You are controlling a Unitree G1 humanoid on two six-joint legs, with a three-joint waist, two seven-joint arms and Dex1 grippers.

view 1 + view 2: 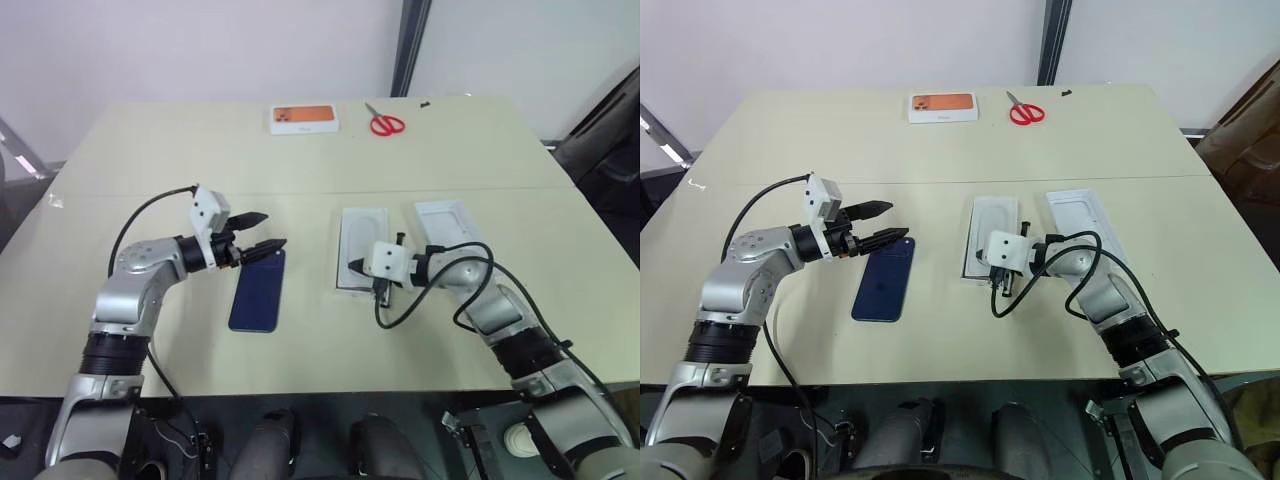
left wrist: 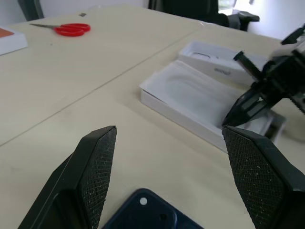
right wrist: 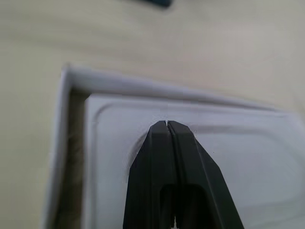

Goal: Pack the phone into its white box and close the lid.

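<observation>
The dark navy phone [image 1: 257,292] lies flat on the table, camera end away from me. My left gripper [image 1: 272,230] hovers open just past the phone's far end, with nothing between its fingers [image 2: 97,162]. To the right lies the white box [image 1: 343,250] with a thin white insert [image 1: 366,232] inside it. My right gripper [image 1: 353,268] is shut, and its tips rest on the insert [image 3: 228,157] near the box's near-left corner. A tan strip of the box floor [image 3: 71,143] shows beside the insert. The lid [image 1: 445,222] lies inner face up, right of the box.
A white box with an orange top [image 1: 304,118] and red scissors [image 1: 385,123] lie at the table's far edge. A seam runs across the table behind both grippers. Dark chairs stand beyond the table's right side.
</observation>
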